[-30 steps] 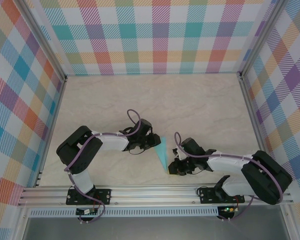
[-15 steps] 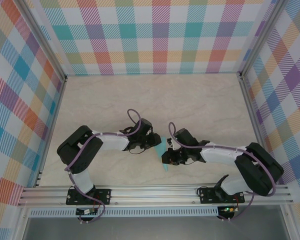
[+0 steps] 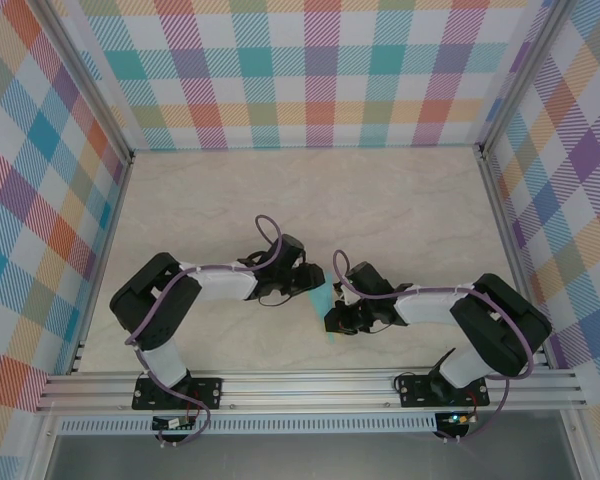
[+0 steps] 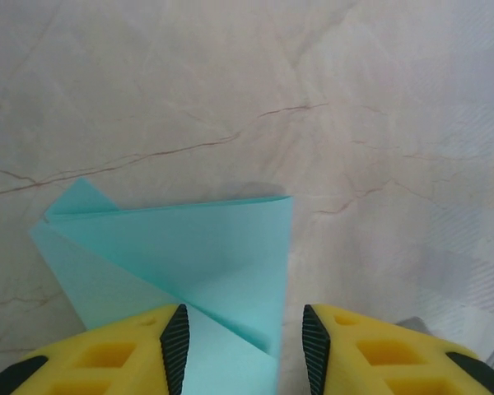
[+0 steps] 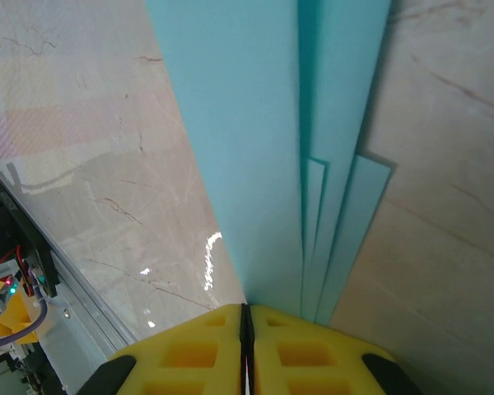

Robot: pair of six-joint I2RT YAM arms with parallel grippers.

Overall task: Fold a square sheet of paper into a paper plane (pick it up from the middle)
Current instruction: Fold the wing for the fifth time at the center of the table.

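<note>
Right fingers (image 5: 189, 350) are clamped shut on the paper plane (image 5: 247, 148). Left fingers (image 4: 123, 358) are parted, with its edge seen between them.

The folded sheet of thin light-teal paper (image 3: 325, 299) is on the pale marble-patterned table top (image 3: 380, 200), in its near half and about midway from left to right. It lies between the two grippers. The left gripper (image 3: 314, 284) is just behind it and a little to the left. This gripper's two yellow plastic fingers (image 4: 174, 350) stand apart, with a part of the sheet between them. The right gripper (image 3: 332, 321) is at the sheet's front right, its jaws pressed together on the sheet's edge. The silver metal rail (image 3: 310, 385) runs in front of them all.
</note>
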